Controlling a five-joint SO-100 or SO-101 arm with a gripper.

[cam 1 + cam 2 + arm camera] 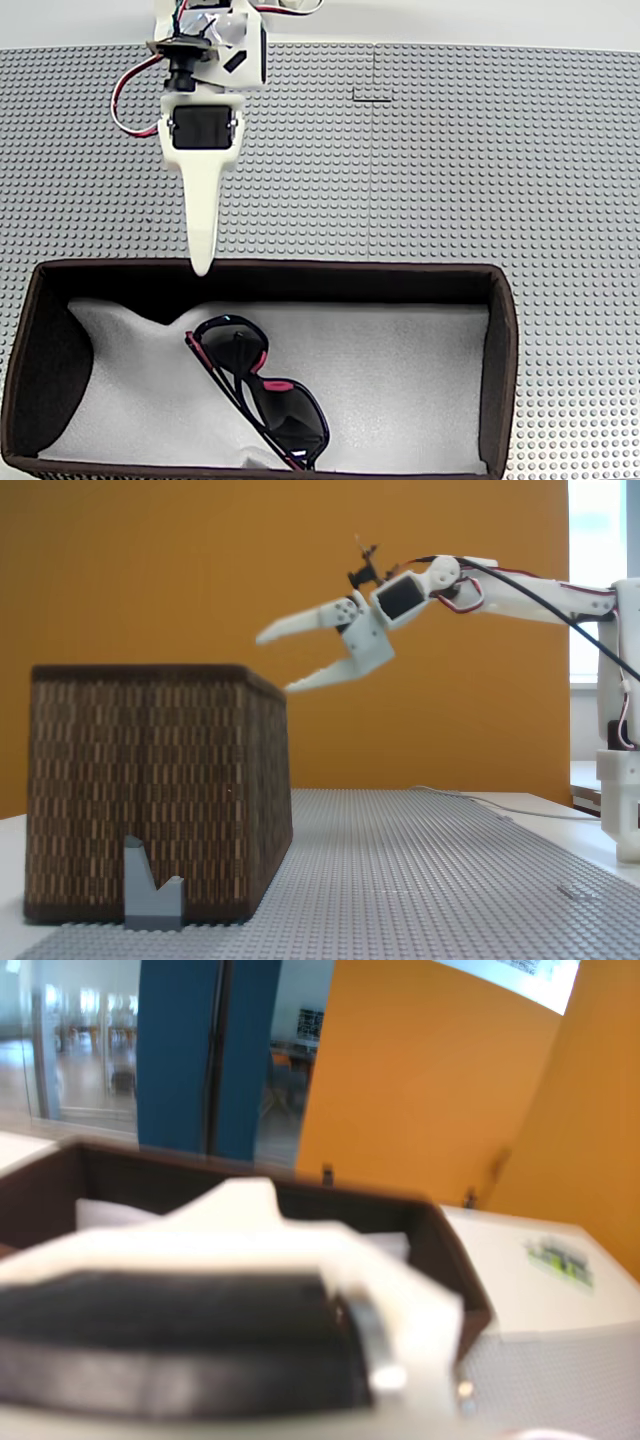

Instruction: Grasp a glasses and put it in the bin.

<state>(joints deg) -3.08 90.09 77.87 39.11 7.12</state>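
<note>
The black sunglasses [262, 392] with pink-red accents lie on the white foam inside the bin [503, 330], near its front wall, tilted diagonally. In a fixed view from the side the bin [160, 790] is a tall brown woven box. My white gripper [273, 663] hangs in the air above the bin's near edge, open, with nothing between its fingers. From above, its fingertip [202, 262] reaches the bin's back wall. In the wrist view the gripper body is a blurred white and black mass, with the bin's dark rim [440, 1230] beyond it.
The grey studded baseplate [420, 160] covers the table around the bin. A small grey block [150, 890] stands against the bin's front in the side view. The arm's base [620, 780] stands at the right. An orange wall is behind.
</note>
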